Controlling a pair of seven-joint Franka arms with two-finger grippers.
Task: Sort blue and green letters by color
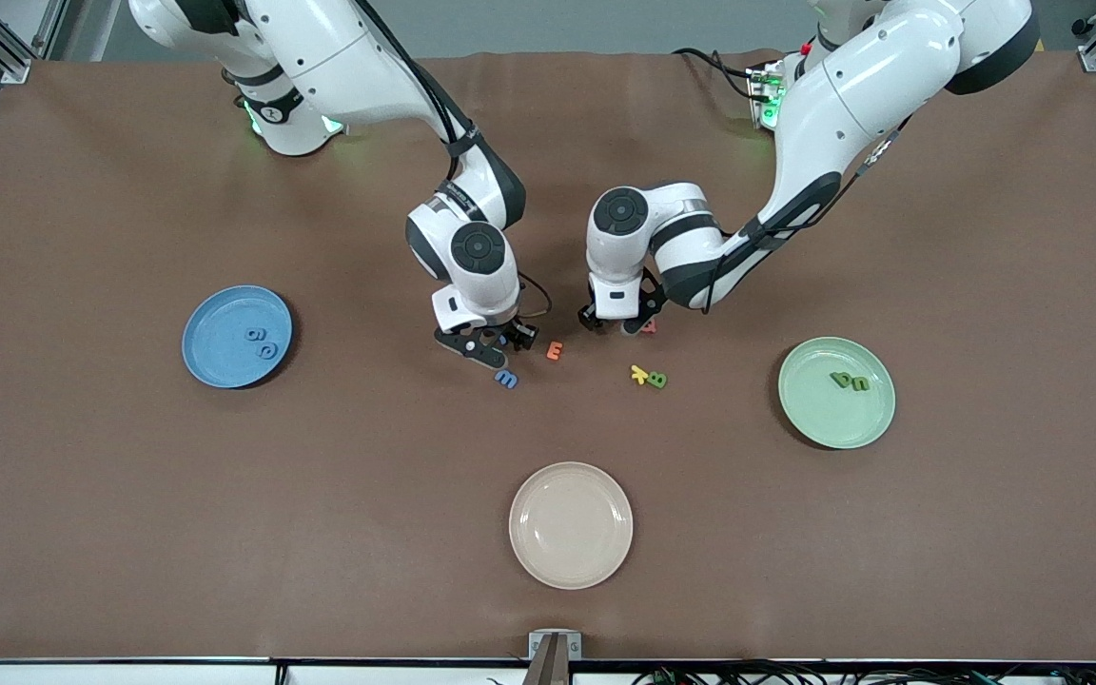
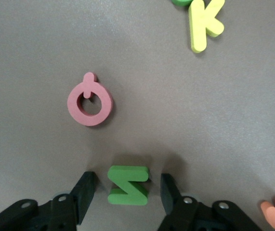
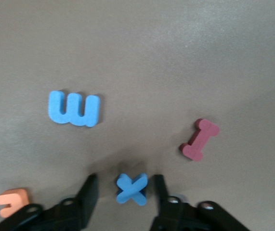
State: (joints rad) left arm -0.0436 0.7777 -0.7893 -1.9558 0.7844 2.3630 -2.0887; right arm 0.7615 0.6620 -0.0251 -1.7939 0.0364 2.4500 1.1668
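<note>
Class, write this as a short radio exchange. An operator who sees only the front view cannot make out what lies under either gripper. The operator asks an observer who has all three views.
Operator: The left gripper is low, and its wrist blocks my view. What is between its fingers?
Observer: A green letter Z lies flat between them, with a gap on each side, so it is not gripped.
Operator: And under the right gripper?
Observer: A blue letter X sits between its fingers, which are close to it but not yet clamped. A red letter I lies beside it without touching it.
</note>
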